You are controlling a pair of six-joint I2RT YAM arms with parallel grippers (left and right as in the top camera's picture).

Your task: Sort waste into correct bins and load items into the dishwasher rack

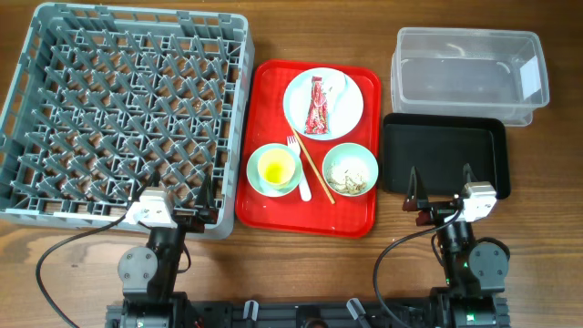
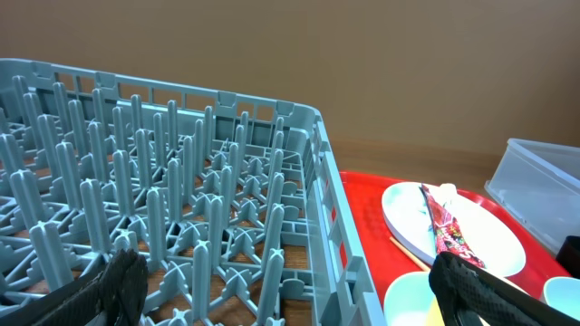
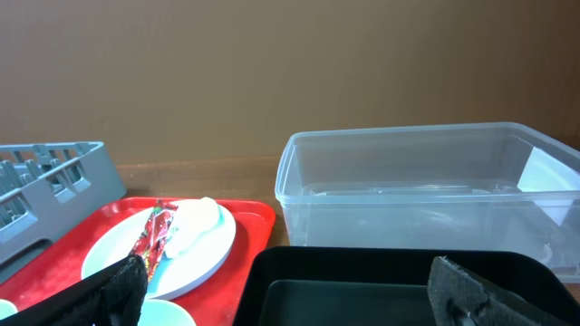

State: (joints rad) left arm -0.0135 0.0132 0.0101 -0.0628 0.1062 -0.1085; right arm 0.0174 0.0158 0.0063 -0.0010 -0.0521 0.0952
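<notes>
Orientation of the snack wrapper (image 1: 317, 107): it is lying on the mint plate (image 1: 346, 107) at the red serving tray's (image 1: 270, 91) far end, long axis running from the tray's far edge toward its near edge. The tissue (image 3: 195, 222), beside the wrapper, is blending into the plate from overhead. At the tray's near end, chopsticks (image 1: 316, 170) are lying diagonally between the left bowl (image 1: 252, 175), which is holding the yellow cup (image 1: 274, 167), and the right bowl (image 1: 368, 157), which is holding food scraps (image 1: 346, 175). The dishwasher rack (image 1: 123, 114) is standing left of the tray, the clear tub (image 1: 469, 73) and black tray (image 1: 444, 150) right of it. The left gripper (image 2: 290, 285) and right gripper (image 1: 441, 189) are hovering off the tray's near corners, jaws spread wide.
</notes>
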